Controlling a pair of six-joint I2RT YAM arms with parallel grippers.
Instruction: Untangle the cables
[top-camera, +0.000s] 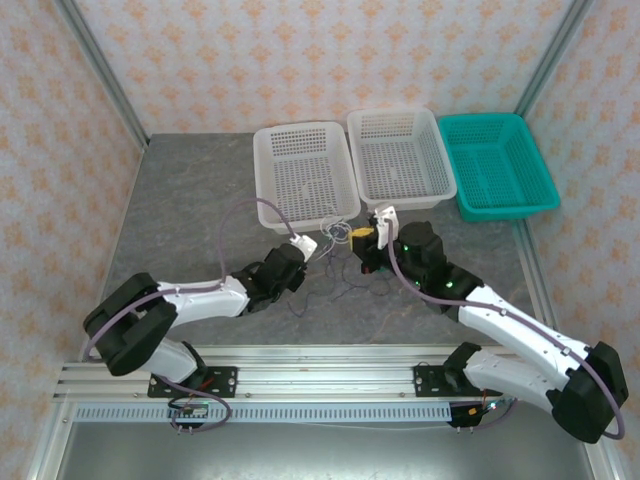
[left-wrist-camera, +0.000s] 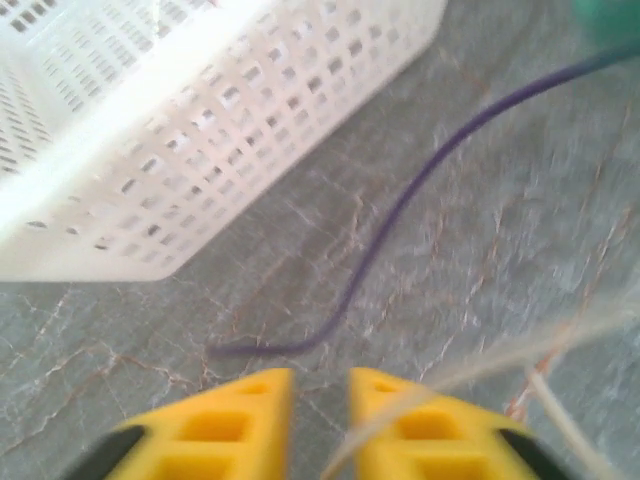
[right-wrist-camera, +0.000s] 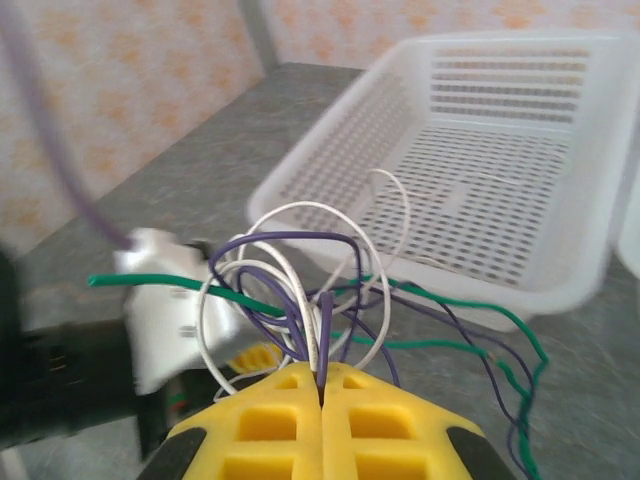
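White, green and purple cables (right-wrist-camera: 324, 325): one knotted clump, mid tabletop (top-camera: 190, 210), just near of the white baskets (top-camera: 262, 180). Right tool (right-wrist-camera: 322, 385) clamped on a purple strand. Left tool (left-wrist-camera: 320, 395): narrow gap showing; whether it grips a white strand, cannot tell. Nothing separated yet.

Cables (top-camera: 341, 233) lie before the baskets (top-camera: 412, 198), between left end effector (top-camera: 310, 243) and right end effector (top-camera: 366, 233)

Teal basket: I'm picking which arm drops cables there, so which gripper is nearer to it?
Right. The right gripper is just in front of the middle white basket, left of the teal basket; the left gripper is farther left, in front of the left white basket.
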